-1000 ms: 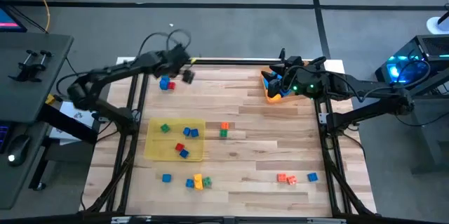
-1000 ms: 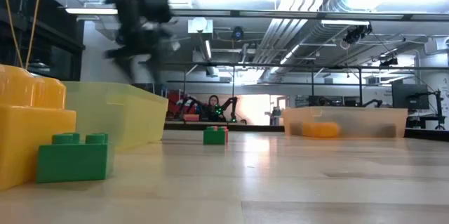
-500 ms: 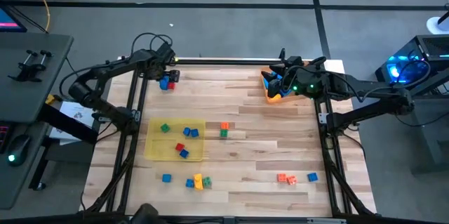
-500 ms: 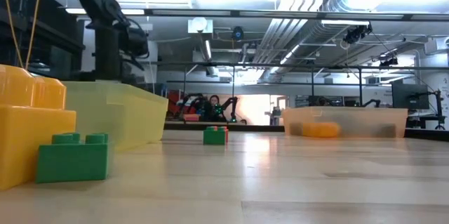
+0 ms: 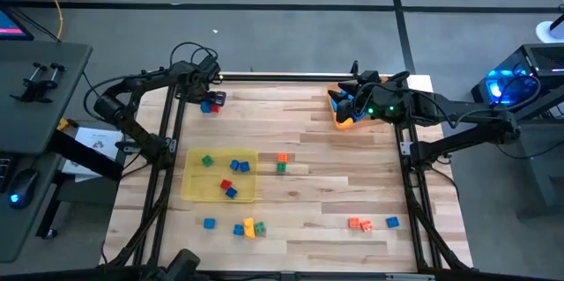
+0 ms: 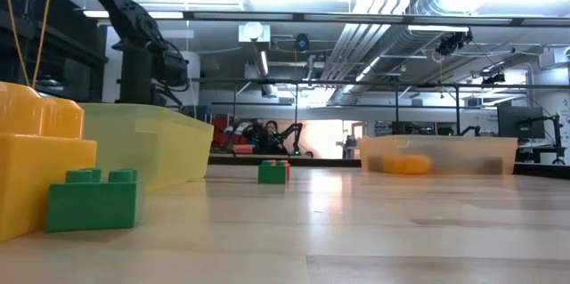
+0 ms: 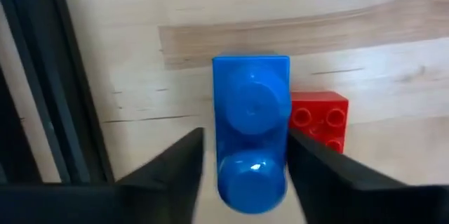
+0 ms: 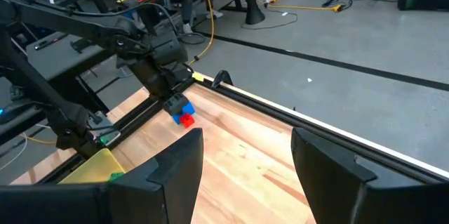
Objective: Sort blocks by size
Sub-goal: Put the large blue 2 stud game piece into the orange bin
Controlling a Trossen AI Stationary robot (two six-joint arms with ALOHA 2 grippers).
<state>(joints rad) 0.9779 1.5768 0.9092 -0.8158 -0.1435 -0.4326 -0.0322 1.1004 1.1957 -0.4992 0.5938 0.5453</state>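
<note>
A blue oblong block [image 7: 250, 140] lies on the table at the far left corner, with a smaller red block [image 7: 319, 117] against its side. My left gripper [image 5: 210, 98] points down over it, closing on it. My right gripper [image 8: 245, 155] hangs open and holding nothing, high over the orange tray [image 5: 351, 123] at the far right. More blocks lie loose along the table's near side. My left gripper has the blue block's two long sides [image 7: 283, 147] between its two fingers [image 7: 309, 175]. The fingers come from above, pointing down, and lie across the block. The block lies flat on the table, studs up, with the red block touching it beyond one finger.
A yellow tray [image 5: 189, 189] at mid left holds green, blue and red blocks. Loose blocks lie at the middle [image 5: 281, 163], near left [image 5: 246, 227] and near right [image 5: 367, 224]. A dark frame rail [image 7: 42, 83] runs close beside the blue block.
My left gripper has gone toward the table's left edge and down, and now stands around the blue block at the far left corner. The blocks have not moved.
</note>
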